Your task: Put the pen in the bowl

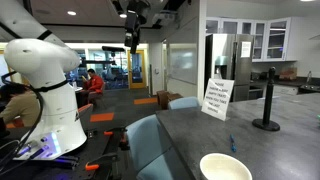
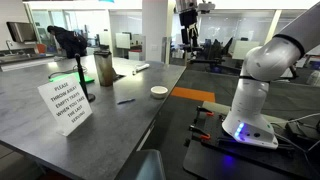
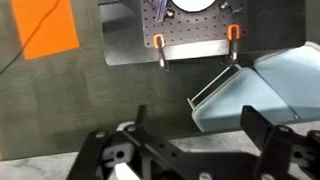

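Note:
The short blue pen (image 1: 233, 144) lies on the grey table, also seen in an exterior view (image 2: 124, 100). The cream-white bowl (image 1: 225, 167) stands on the table near the pen, small in an exterior view (image 2: 159, 91). My gripper (image 1: 133, 38) hangs high in the air beside the table, far from both, and shows in both exterior views (image 2: 188, 30). In the wrist view the gripper (image 3: 200, 135) is open and empty, looking down at the floor. The pen is out of the wrist view; the bowl shows there in part behind the gripper.
A white paper sign (image 1: 216, 98) and a black stand (image 1: 266, 105) are on the table. A metal flask (image 2: 104, 68) stands further along. Pale blue chairs (image 3: 255, 90) line the table edge. An orange floor patch (image 3: 45, 25) and the robot's base plate (image 3: 135, 40) lie below.

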### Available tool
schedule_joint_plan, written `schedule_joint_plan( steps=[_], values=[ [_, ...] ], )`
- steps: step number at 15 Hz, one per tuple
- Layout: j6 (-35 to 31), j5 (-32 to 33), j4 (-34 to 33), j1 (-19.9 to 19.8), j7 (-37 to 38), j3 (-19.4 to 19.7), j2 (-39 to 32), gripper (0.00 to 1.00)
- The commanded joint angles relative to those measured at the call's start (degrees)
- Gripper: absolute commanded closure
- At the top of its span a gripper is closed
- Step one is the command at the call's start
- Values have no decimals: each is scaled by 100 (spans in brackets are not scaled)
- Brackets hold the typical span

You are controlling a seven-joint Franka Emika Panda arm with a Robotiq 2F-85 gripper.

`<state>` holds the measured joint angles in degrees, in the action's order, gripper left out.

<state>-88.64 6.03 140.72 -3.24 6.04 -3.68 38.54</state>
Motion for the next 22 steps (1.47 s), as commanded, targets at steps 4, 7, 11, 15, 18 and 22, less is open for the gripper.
schedule_joint_plan(
  steps=[4, 7, 11, 15, 18, 22],
  values=[
    [15, 34, -11, 95, 47, 73, -8, 0],
    [15, 34, -11, 95, 47, 73, -8, 0],
    [-76, 97, -96, 109, -41, 87, -155, 0],
    [-650, 405, -409, 212, -651, 224, -828, 0],
    [-1570, 892, -649, 283, -1473, 331, -1553, 0],
    [-2655, 1078, -1019, 320, -2690, 575, -2689, 0]
  ],
)
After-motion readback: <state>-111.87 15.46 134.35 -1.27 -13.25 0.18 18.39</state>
